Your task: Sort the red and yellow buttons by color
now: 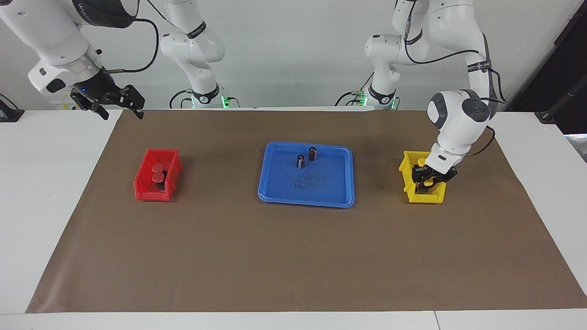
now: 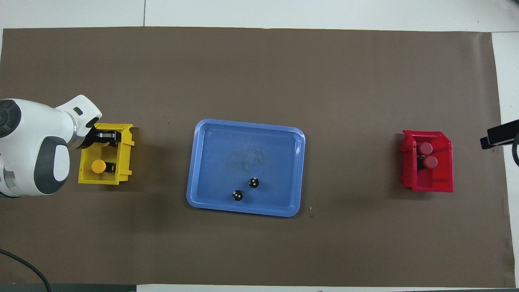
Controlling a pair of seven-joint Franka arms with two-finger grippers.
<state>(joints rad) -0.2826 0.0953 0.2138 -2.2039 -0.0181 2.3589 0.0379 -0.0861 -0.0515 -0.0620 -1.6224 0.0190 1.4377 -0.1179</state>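
Tabletop carries a brown mat with three containers in a row. Blue tray sits mid-mat, between the two hands and well apart from both; two small dark upright cylinders stand in its robot-side half, just beside each other, no coloured caps. Red bin is toward the right arm's end, below and nearer mid-table than the right hand; that hand hangs raised over the middle of the mat's right edge, fingers spread, gripping nothing, arm waiting. Both red buttons sit inside the red bin, caps up, touching or nearly touching, well apart from the right hand. Yellow bin is toward the left arm's end, directly under the left hand. Left hand is lowered into the bin's farther-from-robots half, pointing almost straight down. One yellow button sits in the bin's robot-side half, just beside the left hand, not touching it, cap up on its dark base. A second yellow button shows as a sliver of yellow-orange at the left hand's fingers; can't tell whether the fingers are clamped on it or parted around it, nor whether it rests on the bin floor.
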